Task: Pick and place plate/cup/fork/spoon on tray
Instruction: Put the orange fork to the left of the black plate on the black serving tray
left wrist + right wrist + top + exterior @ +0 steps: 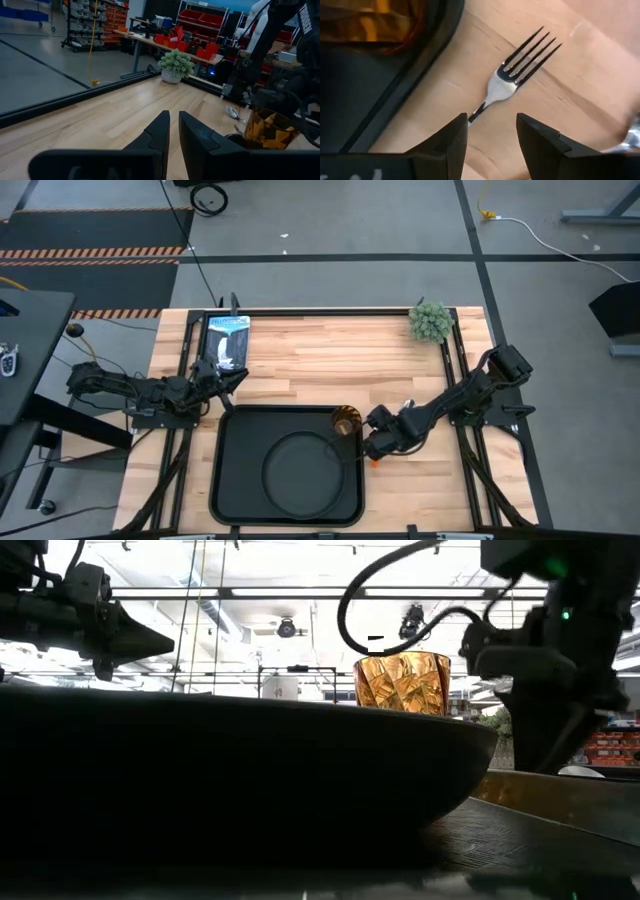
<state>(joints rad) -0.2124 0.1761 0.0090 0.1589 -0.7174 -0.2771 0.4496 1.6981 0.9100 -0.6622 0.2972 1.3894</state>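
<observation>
Two arms show in the high view, and the right hand (372, 448) is plainly the nearer one to the fork (375, 461): it hangs just beside the tray's (228, 480) right rim, with only a red-orange speck showing under it on the tabletop (330, 365). The plate (298, 470) already lies inside the tray and the cup (346, 423) stands at its back right corner; the left hand (222, 378) waits well apart, off the tray's back left corner

From the low view we see the cup (402, 683) rising behind the tray's dark rim, with the right arm coming down just beside it; the fork is hidden here

Looking through the left wrist view, that hand's fingers (157, 132) are nearly closed on nothing, and the cup (270, 130) sits off to the right of them

Best of all, the right wrist view shows the fork (512, 79) lying flat on the wood just outside the tray wall (415, 75), tines pointing away from the hand and handle running back under the left one of the spread, empty fingers (452, 137). We judge its long axis runs under the left finger, so they would not yet close across the handle
</observation>
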